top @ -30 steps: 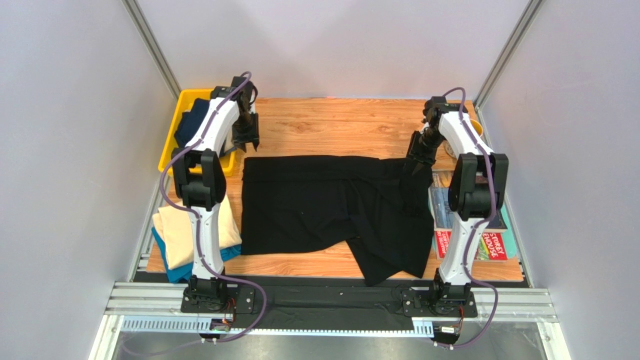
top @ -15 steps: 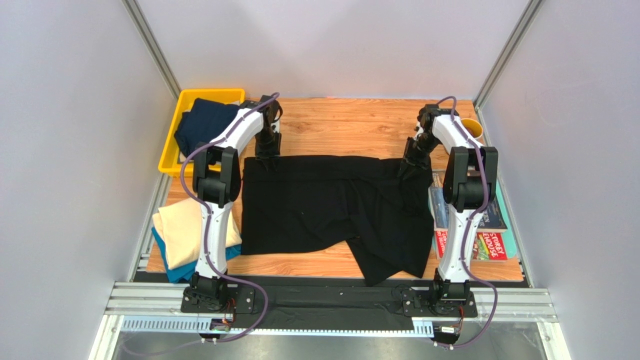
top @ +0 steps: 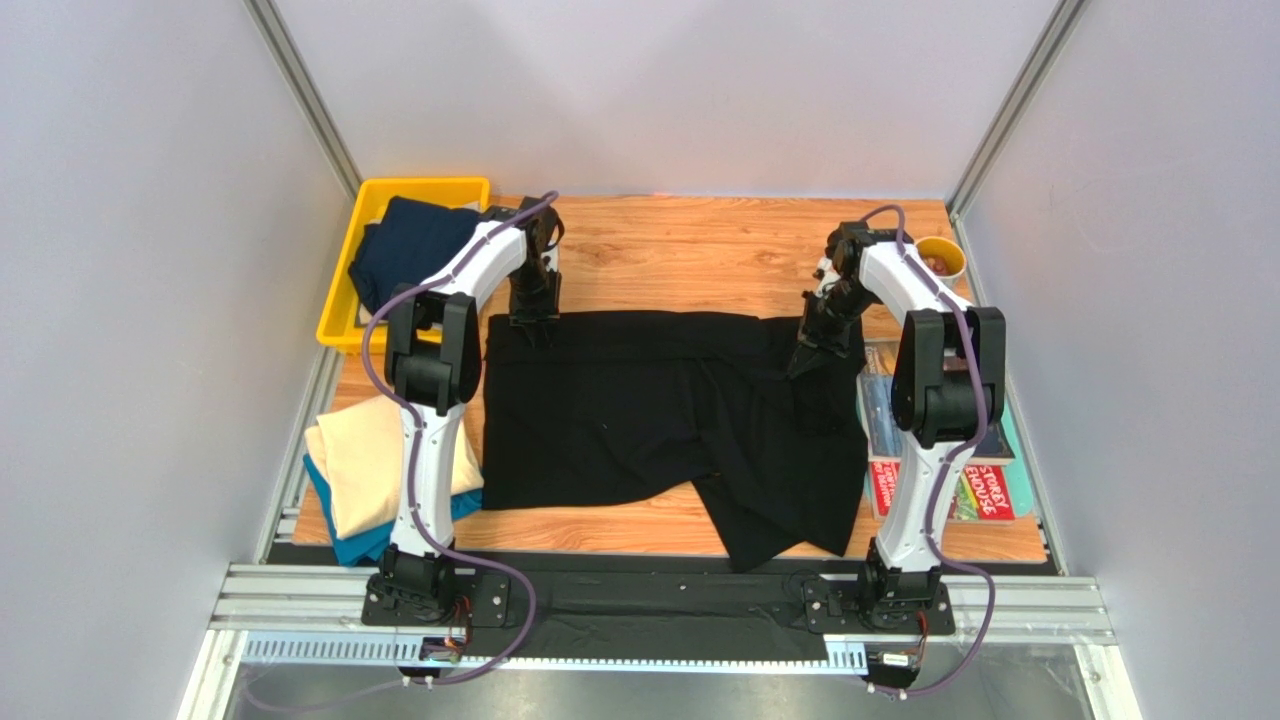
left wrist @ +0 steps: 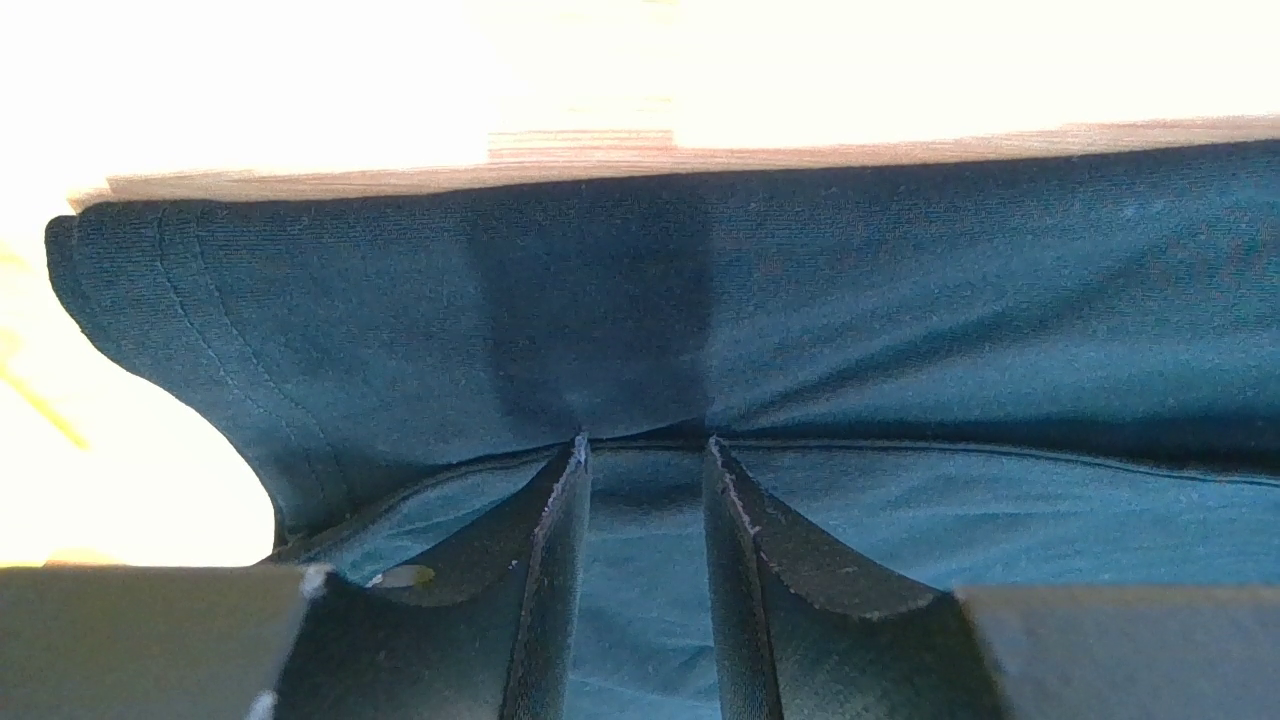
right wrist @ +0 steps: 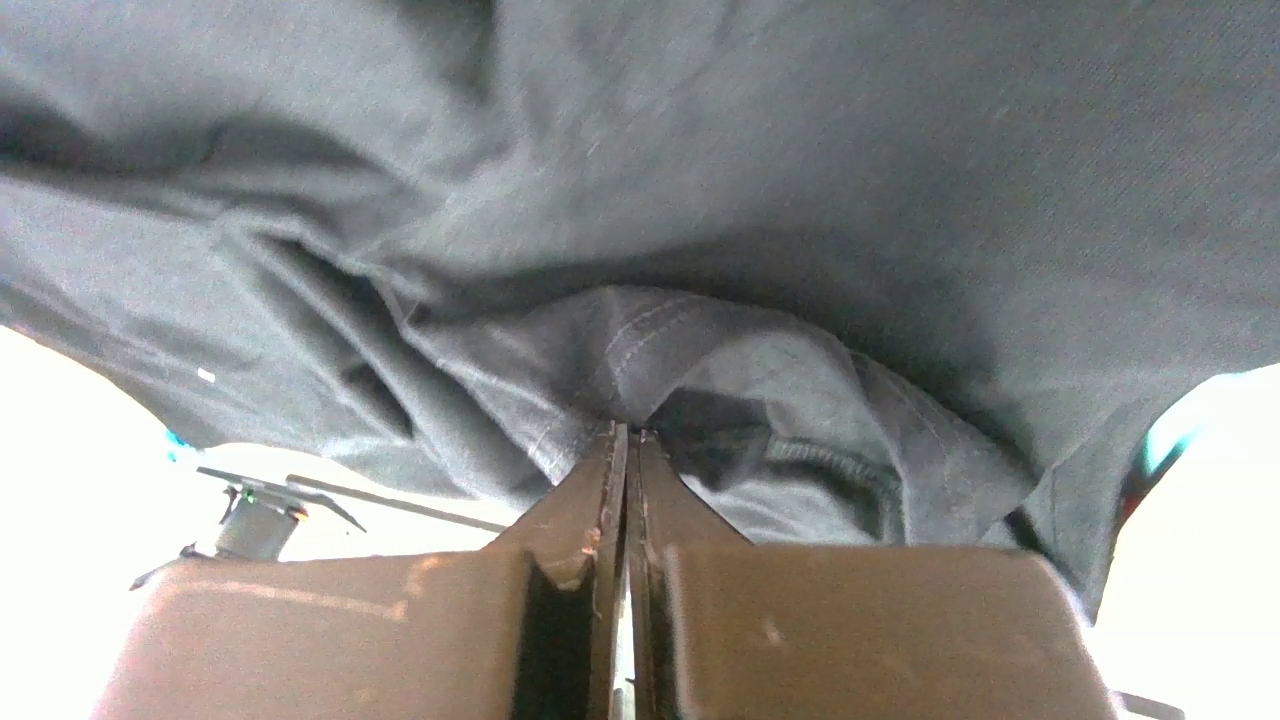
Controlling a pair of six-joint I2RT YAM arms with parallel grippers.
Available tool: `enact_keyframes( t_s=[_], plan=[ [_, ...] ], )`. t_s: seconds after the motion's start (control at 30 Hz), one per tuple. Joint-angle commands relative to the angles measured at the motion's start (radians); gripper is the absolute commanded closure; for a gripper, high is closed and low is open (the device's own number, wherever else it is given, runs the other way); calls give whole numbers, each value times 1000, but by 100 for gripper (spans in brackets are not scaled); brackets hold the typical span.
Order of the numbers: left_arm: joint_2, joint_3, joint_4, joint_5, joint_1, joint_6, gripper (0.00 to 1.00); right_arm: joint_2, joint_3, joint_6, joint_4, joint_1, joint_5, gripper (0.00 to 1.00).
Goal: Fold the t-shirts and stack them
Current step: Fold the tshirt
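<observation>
black t-shirt (top: 646,405) is spread on the wooden table (top: 676,248), with its near right part hanging lower and skewed. left gripper (left wrist: 646,447) is set down at the shirt's far left edge, fingers parted partway, tips on the cloth, nothing clamped. right gripper (right wrist: 627,432) is closed tight at the bunched sleeve folds inside the shirt's right part. navy t-shirt (top: 409,240) is piled in the yellow bin (top: 428,186). cream t-shirt (top: 368,458) is stacked on the teal t-shirt (top: 346,543) at near left. magazines (top: 962,488) are seen just beside the black shirt's right edge.
</observation>
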Motion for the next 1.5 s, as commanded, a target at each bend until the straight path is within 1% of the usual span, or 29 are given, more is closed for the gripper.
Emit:
enact_keyframes(
  t_s=[0.0,0.13,0.2,0.23,0.27,0.33,0.43,0.47,0.53,0.57,0.63,0.67,0.83,0.9,0.93,1.2,1.47],
  plan=[
    [-24,1,7,1,-1,-10,60,-75,-12,-19,-42,26,-29,100],
    [-24,7,6,-7,-1,-9,60,-109,-14,-22,-96,64,-26,100],
    [-20,15,4,-11,-1,-7,60,-116,-17,-16,-126,92,-20,98],
    [-17,16,4,-10,-1,-7,60,-118,-29,-10,-134,101,-17,95],
    [-15,20,3,-8,-3,-7,60,-116,-38,-4,-139,109,-21,86],
    [-9,27,1,-5,-1,-7,60,-116,-69,7,-148,133,-29,85],
    [-10,33,-3,-10,-1,-3,61,-130,-98,12,-151,163,-49,92],
    [-9,33,-5,-10,-1,-1,60,-136,-115,16,-151,170,-53,99],
    [-9,33,-7,-17,-1,5,61,-151,-124,25,-151,183,-52,100],
    [-9,33,-7,-19,-1,8,61,-159,-124,27,-146,186,-44,96],
    [-7,32,-8,-22,-1,10,61,-188,-115,29,-122,187,-3,84],
    [-7,32,-8,-20,-1,13,60,-193,-103,27,-122,187,21,73],
    [-7,33,-10,-19,-1,16,61,-222,-11,27,-105,176,132,66],
    [-12,30,-10,-20,-1,19,61,-219,0,16,-87,164,172,62],
    [-12,27,-8,-20,-1,20,61,-207,0,13,-77,160,186,58],
    [-29,0,-3,-25,-1,34,61,-95,4,-4,28,129,226,57],
    [-63,-60,9,-26,-1,39,61,0,84,1,53,120,218,57]
  ],
)
